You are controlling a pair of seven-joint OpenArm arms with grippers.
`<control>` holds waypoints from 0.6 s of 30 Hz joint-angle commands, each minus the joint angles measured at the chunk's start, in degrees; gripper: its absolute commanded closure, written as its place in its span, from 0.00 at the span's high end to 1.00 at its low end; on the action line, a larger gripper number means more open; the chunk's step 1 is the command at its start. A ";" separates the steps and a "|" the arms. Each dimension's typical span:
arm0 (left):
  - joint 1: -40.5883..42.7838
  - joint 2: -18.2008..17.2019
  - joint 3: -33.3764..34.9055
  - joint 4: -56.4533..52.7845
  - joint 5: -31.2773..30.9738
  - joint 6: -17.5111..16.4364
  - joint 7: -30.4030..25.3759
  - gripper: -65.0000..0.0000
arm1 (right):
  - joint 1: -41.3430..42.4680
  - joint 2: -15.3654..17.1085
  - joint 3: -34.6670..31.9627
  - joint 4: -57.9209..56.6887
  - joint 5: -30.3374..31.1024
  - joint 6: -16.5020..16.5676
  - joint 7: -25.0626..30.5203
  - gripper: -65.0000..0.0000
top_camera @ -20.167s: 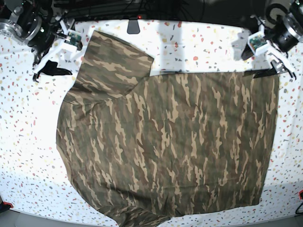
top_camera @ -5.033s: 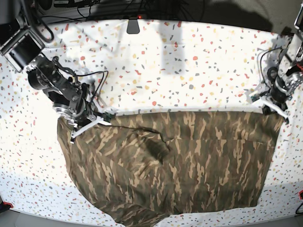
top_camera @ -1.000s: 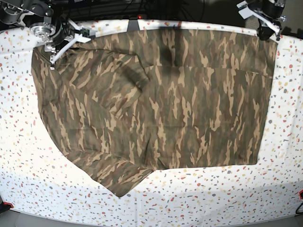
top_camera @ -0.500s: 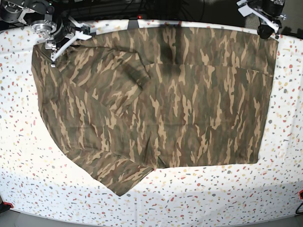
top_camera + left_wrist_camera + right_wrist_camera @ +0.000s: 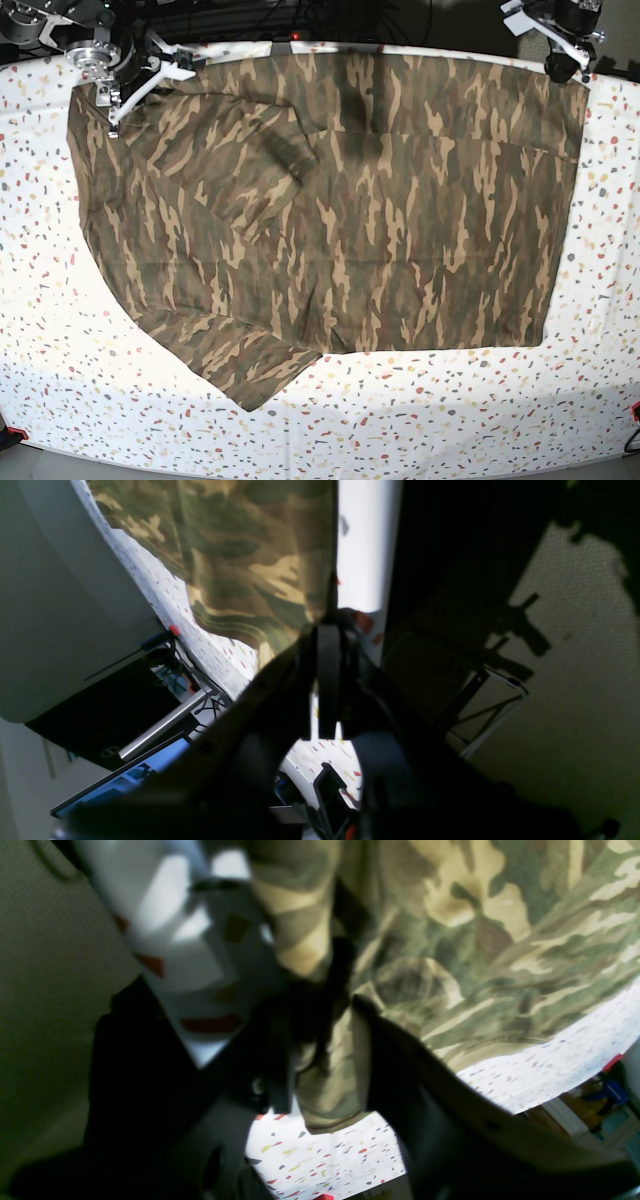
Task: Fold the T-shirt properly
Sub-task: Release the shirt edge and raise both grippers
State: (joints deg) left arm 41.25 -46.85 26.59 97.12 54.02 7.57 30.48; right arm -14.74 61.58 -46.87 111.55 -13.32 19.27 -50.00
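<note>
T-shirt spread flat across the speckled table, both arms at its far corners.
Left gripper pinches the far corner tight; right gripper shows its jaws parted around cloth at the other.

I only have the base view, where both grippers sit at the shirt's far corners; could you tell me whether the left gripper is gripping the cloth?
Observer: Yes. In the left wrist view the left gripper is shut, with a corner of the T-shirt pinched at its tips.
Operator: Thank you. Is the right one closed as well?
Observer: No. In the right wrist view the right gripper has its jaws apart, with a fold of cloth lying between them.
Operator: Is that fold resting on the table?
Observer: Its hem ends between the fingers, with the speckled table beyond; I cannot tell whether they touch.
</note>
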 commanded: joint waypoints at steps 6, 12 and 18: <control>0.66 -0.94 -0.20 0.44 0.00 0.46 1.25 0.16 | 0.11 1.11 0.35 0.74 0.33 -0.07 -1.46 0.33; 0.68 -0.94 -0.20 0.44 -0.02 1.90 3.54 0.32 | 0.11 1.11 0.35 0.74 0.55 -0.04 -2.34 0.33; 1.31 -0.98 -0.17 0.46 0.00 2.97 5.09 0.32 | 0.09 1.16 0.35 3.02 0.55 0.46 -3.13 0.33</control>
State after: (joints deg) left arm 41.67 -46.87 26.57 97.12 54.04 10.50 34.94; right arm -14.79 61.60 -46.87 113.51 -12.29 19.81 -52.84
